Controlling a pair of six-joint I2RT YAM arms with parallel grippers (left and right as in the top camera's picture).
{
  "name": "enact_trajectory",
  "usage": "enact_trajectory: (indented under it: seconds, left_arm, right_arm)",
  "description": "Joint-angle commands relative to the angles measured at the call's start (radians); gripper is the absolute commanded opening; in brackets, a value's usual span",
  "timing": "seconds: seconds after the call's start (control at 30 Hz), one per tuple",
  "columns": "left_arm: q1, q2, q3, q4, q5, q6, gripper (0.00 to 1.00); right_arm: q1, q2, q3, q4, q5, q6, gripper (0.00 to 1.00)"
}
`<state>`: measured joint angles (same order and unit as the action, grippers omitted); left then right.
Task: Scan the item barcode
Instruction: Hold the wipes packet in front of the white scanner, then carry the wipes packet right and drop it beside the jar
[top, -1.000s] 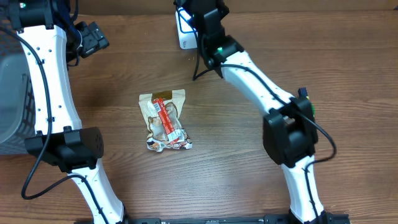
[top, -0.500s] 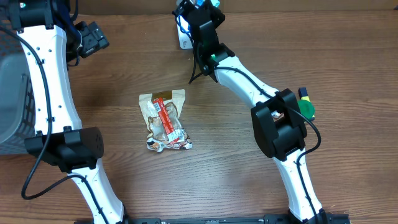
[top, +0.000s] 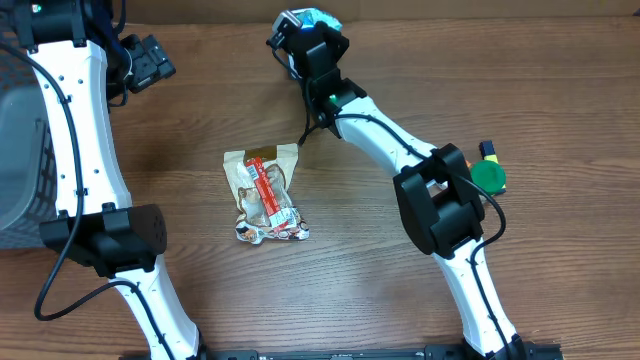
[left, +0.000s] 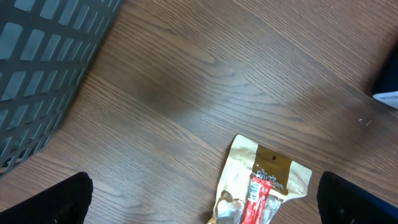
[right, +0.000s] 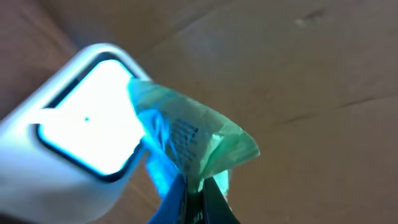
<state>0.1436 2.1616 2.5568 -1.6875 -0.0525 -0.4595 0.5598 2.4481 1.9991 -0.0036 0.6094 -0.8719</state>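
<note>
My right gripper (top: 306, 30) (right: 198, 186) is shut on a green crinkled packet (right: 186, 134) (top: 322, 17) at the table's far edge. It holds the packet's printed side close in front of the lit window of a white scanner (right: 81, 143). In the overhead view the gripper hides most of the scanner. A tan snack bag with a red stick pack (top: 265, 195) (left: 264, 183) lies flat mid-table. My left gripper (top: 150, 60) (left: 208, 202) hangs open high over the far left, its two fingertips wide apart either side of that bag in its wrist view.
A grey slatted basket (top: 20, 150) (left: 43, 62) stands at the left edge. A green round item (top: 490, 176) with a small yellow and blue piece beside it lies at the right, next to the right arm's black elbow joint.
The right gripper has swung left and turned at the far edge, carrying the green packet across the scanner's front. The left arm and the snack bag have not moved.
</note>
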Motion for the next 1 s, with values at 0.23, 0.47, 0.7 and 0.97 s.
enact_trajectory:
  seconds: [0.23, 0.47, 0.7, 0.97]
  left_arm:
    - [-0.007, -0.003, -0.004, -0.002, 0.001, 0.018, 1.00]
    - [-0.007, -0.003, -0.004, -0.002, 0.000, 0.018, 1.00]
    - [-0.007, -0.003, -0.004, -0.002, 0.000, 0.018, 1.00]
    - [-0.008, -0.003, -0.004, -0.002, 0.000, 0.018, 1.00]
  right_arm:
    - [0.025, 0.003, 0.014, -0.059, -0.031, 0.007, 0.04]
    - [0.050, -0.019, 0.014, -0.055, 0.027, 0.007, 0.04]
    - [0.051, -0.158, 0.014, -0.112, 0.070, 0.032, 0.04]
    - [0.031, -0.419, 0.014, -0.589, -0.086, 0.328, 0.04]
